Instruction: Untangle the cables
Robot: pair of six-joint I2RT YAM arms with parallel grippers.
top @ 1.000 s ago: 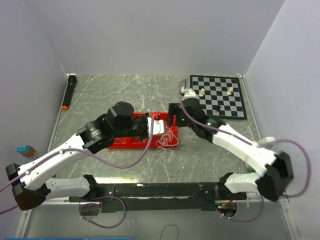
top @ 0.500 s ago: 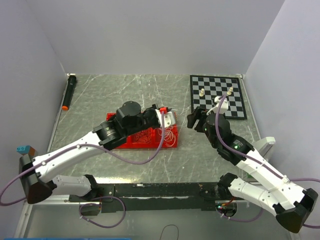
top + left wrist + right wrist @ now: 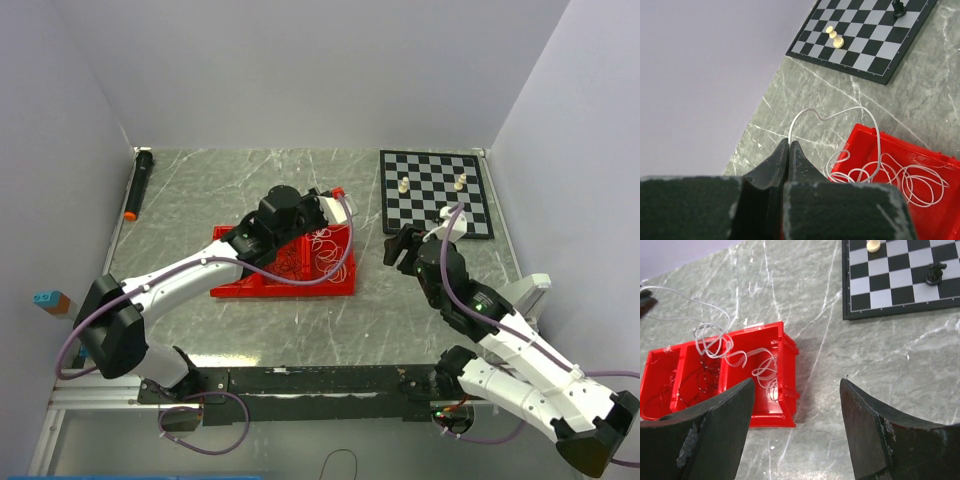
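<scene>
The red tray (image 3: 300, 291) lies at eight o'clock from the chessboard (image 3: 436, 190). The cables (image 3: 322, 252) sit inside it, with white loops toward its three o'clock side and darker strands at their nine o'clock. The left gripper (image 3: 789, 150), over the tray's one o'clock corner, is clamped on the end of a white cable (image 3: 875, 131). The step looks like drawing that strand free. The right gripper (image 3: 795, 387) hangs at the tray's three o'clock, fingers apart and holding nothing. Next, I judge, it should pin the heap while the left pulls toward twelve.
</scene>
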